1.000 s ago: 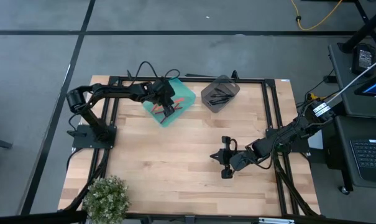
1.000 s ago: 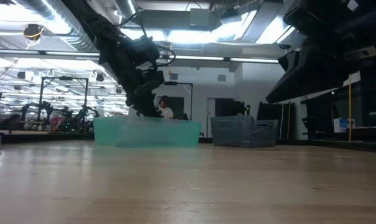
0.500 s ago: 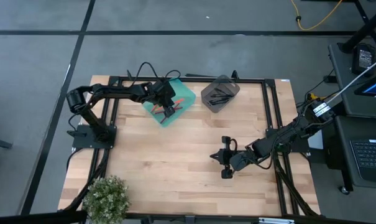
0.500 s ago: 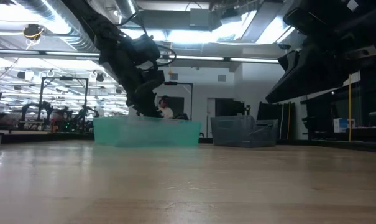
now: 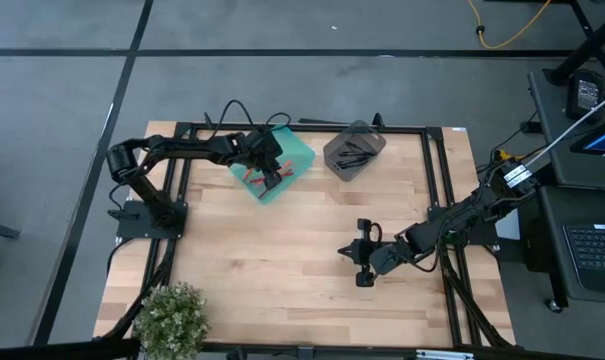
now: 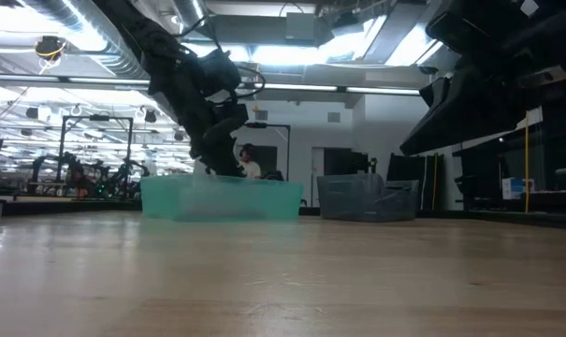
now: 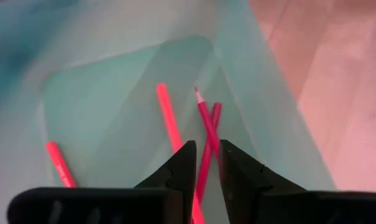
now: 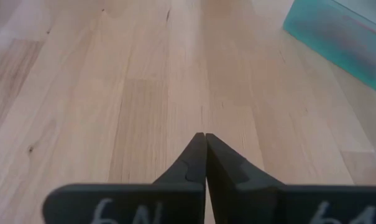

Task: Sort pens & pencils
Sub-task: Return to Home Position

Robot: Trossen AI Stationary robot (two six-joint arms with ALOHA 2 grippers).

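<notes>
Several red and orange pencils [image 7: 170,118] lie on the floor of the teal bin [image 5: 304,152] at the table's far side. Two of them cross [image 7: 207,127]. My left gripper [image 7: 206,152] hangs inside this bin, pointing steeply down, open by a narrow gap just above the crossed pencils. From the high view it [image 5: 273,180] shows over the bin's near part. Black pens [image 5: 358,152] lie in the grey bin [image 5: 332,158] to the right. My right gripper [image 8: 204,140] is shut and holds nothing, above bare wood at the table's right middle [image 5: 347,252].
A small potted plant [image 5: 172,318] stands at the table's near left corner. A black frame [image 5: 437,200] runs along the table's edges. Bare wood [image 5: 272,260] stretches between the bins and the near edge.
</notes>
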